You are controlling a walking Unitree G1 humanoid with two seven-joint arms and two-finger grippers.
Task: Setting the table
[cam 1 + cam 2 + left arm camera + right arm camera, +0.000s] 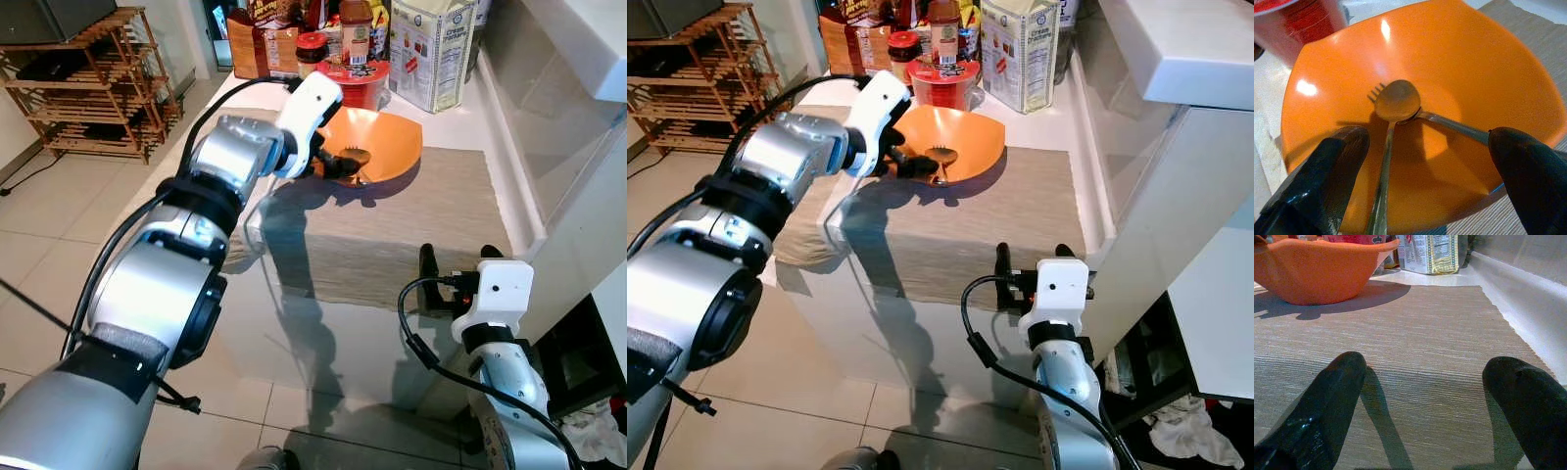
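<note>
I see a glossy orange plastic bowl [1459, 63], shiny metal spoon [1397, 100] and fork [1449, 124] inside, matt coarse-woven cloth placemat [1425, 347], smooth white countertop [460, 122], printed paper carton [431, 49], slatted wooden rack [93, 83]

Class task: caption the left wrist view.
Open left end effector poised over spoon and fork inside orange bowl.

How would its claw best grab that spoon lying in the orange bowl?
Probably by the handle. The spoon has its head at the bottom of the orange bowl, handle slanting up toward the rim. The open left claw could straddle that raised handle from above and close across it.
</note>
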